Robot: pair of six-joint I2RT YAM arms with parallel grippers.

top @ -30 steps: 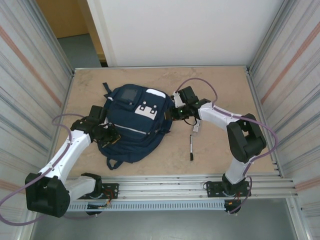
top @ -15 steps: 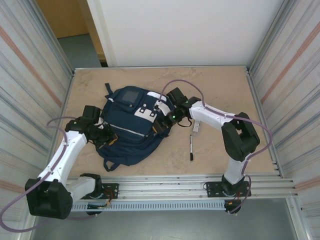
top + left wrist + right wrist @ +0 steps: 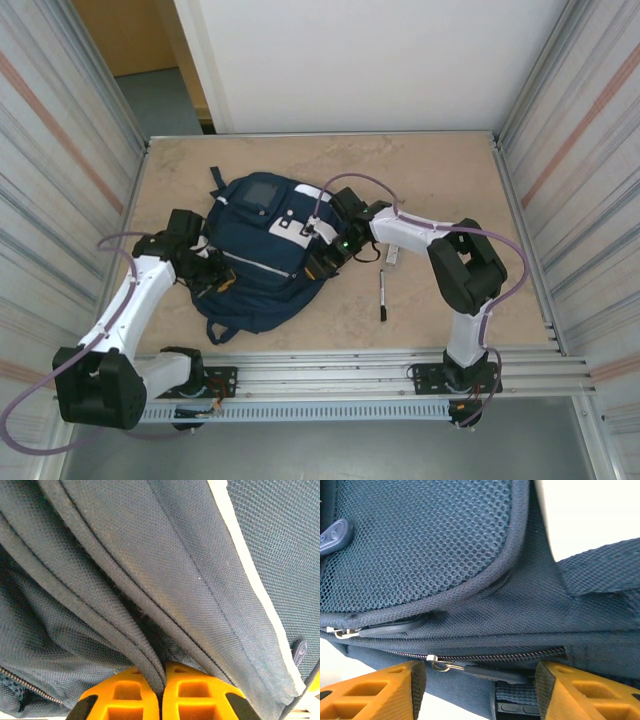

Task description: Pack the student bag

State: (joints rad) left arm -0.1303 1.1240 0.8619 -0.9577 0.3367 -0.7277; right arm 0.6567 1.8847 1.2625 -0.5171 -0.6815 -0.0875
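Bright, even light, faint soft shadows, student bag (image 3: 420, 540) mesh sharp, background blown white.

You count: one student bag (image 3: 262, 262) | one black pen (image 3: 381, 296) | one small pale object (image 3: 393, 256) | two robot arms: left arm (image 3: 135, 295), right arm (image 3: 420, 232)
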